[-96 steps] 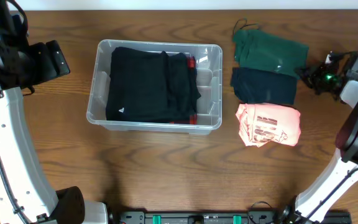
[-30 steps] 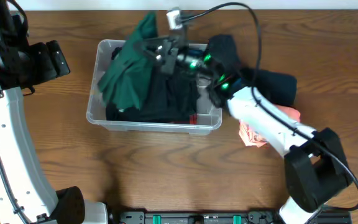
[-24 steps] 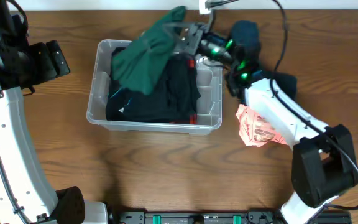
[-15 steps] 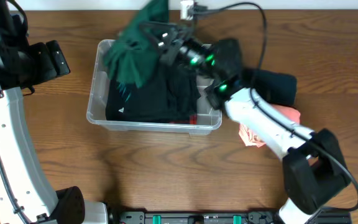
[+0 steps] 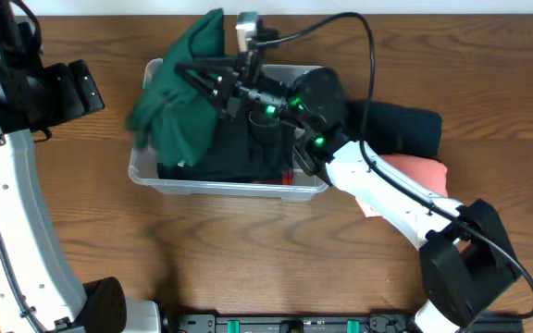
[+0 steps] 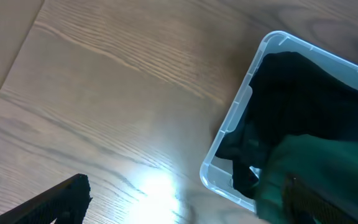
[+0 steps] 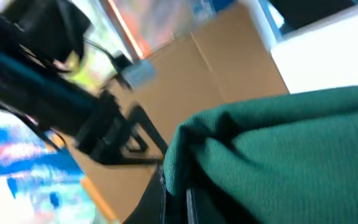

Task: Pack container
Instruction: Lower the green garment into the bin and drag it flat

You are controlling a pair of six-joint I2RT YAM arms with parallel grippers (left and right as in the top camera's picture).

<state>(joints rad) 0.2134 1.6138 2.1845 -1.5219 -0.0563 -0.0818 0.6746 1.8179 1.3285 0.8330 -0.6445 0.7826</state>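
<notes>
while the right fingers (image 5: 202, 76) are clamped tight on a bunched green garment (image 5: 176, 109), the cloth hangs over the left end of the container (image 5: 229, 188) and spills past its left rim. the container sits on the desk (image 5: 248, 259) with black clothes (image 5: 248, 148) inside. the left fingers (image 6: 55, 200) are spread wide and hold nothing, off to the container's left. the right wrist view is blurred, with green fabric at the lower right, so the grip itself is hard to make out there. the right arm hides part of a navy garment (image 5: 405, 128) and a pink garment (image 5: 419, 171).
</notes>
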